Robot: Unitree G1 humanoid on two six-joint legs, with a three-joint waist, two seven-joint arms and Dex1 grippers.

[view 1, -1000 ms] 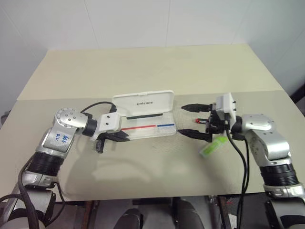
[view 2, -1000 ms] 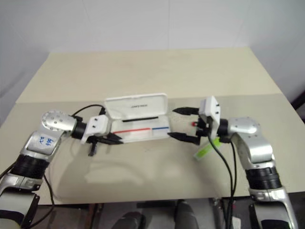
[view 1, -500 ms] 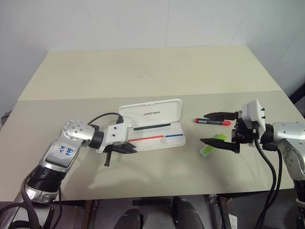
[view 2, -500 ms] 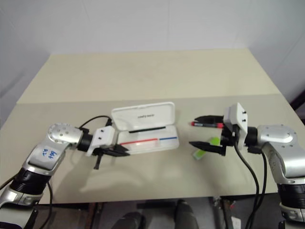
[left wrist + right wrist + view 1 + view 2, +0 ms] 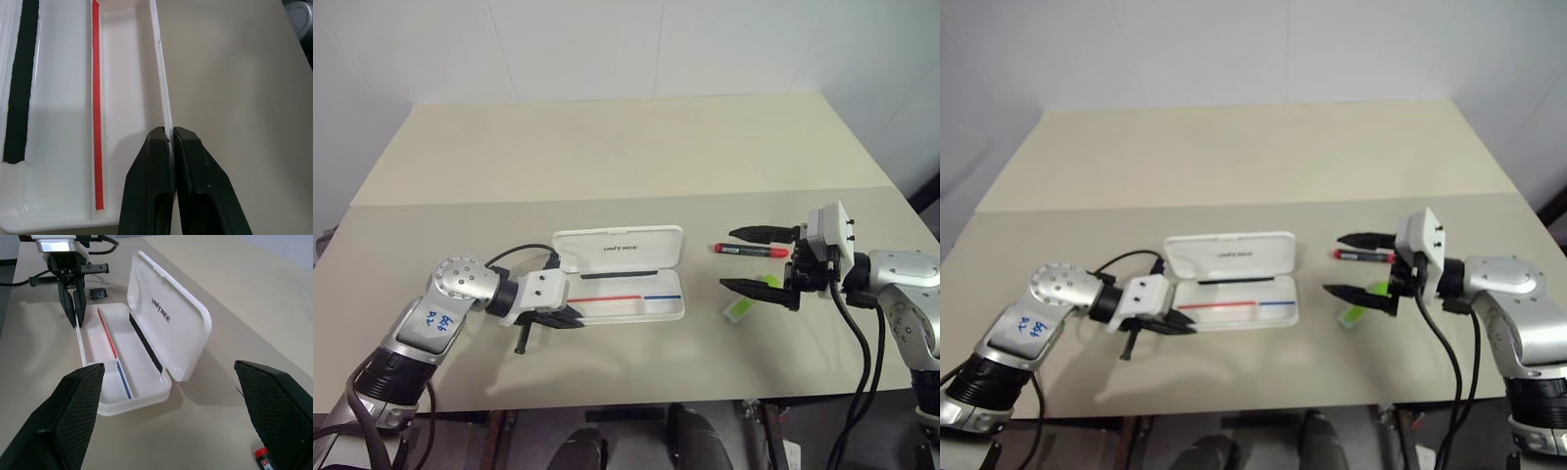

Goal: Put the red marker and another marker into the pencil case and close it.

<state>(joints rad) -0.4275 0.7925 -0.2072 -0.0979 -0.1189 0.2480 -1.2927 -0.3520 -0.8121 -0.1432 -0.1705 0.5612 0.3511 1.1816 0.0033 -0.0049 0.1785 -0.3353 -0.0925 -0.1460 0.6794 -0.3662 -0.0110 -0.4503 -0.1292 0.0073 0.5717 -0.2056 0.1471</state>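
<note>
The white pencil case (image 5: pixel 620 253) lies open on the table, lid raised, with a red-and-blue stripe in its tray (image 5: pixel 122 377). My left gripper (image 5: pixel 564 317) is shut on the tray's near wall at its left end; the left wrist view shows the thin wall pinched at my left gripper (image 5: pixel 171 133). The red marker (image 5: pixel 751 250) lies right of the case. The lime-green highlighter (image 5: pixel 742 305) lies just in front of it. My right gripper (image 5: pixel 746 260) hovers open over both, one finger on each side of the red marker, holding nothing.
A small dark object (image 5: pixel 98 293) sits on the table beyond my left gripper (image 5: pixel 73 316). A black cable (image 5: pixel 521 252) loops from the left wrist. The beige table (image 5: pixel 607 147) has a seam across its middle, and its front edge is close below the case.
The case has slid toward the table's front edge in my left gripper's grip. My right gripper has drawn away to the right, uncovering the red marker.
</note>
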